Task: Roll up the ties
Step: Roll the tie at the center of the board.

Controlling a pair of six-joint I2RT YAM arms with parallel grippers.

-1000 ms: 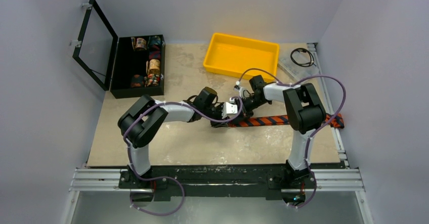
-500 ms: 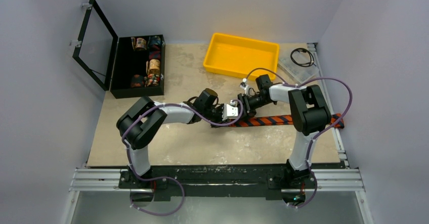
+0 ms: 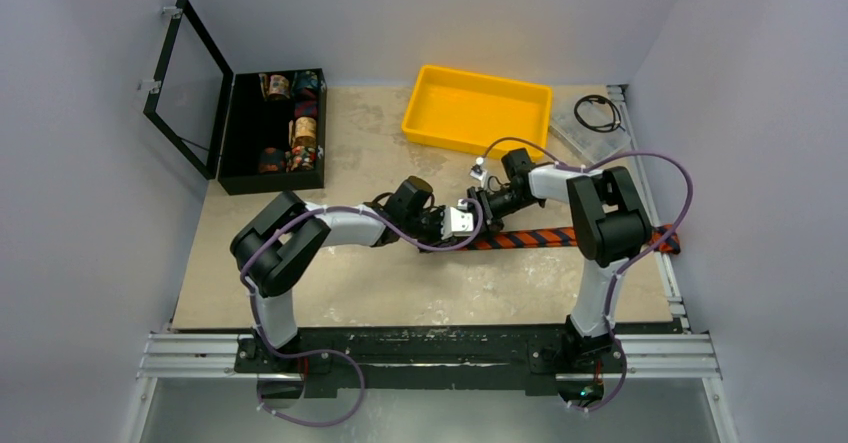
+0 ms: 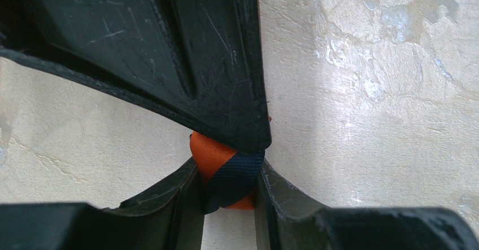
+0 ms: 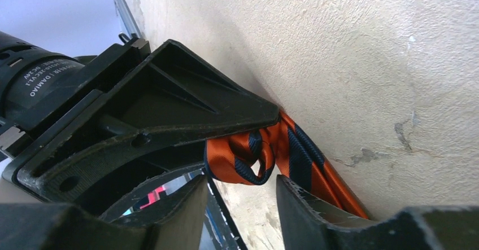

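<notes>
tie [image 3: 535, 237]: flat on table [image 3: 400, 283], stretching right from centre | left gripper [image 4: 229, 174]: clamped on its rolled end | right gripper [image 5: 240, 187]: jaws apart beside that end, holding nothing

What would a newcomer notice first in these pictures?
The orange and navy striped tie lies flat across the table's right half, its rolled end pinched in the left fingers near the middle. Behind it sits an empty yellow tray; at far left, an open black box holds fabric rolls.
</notes>
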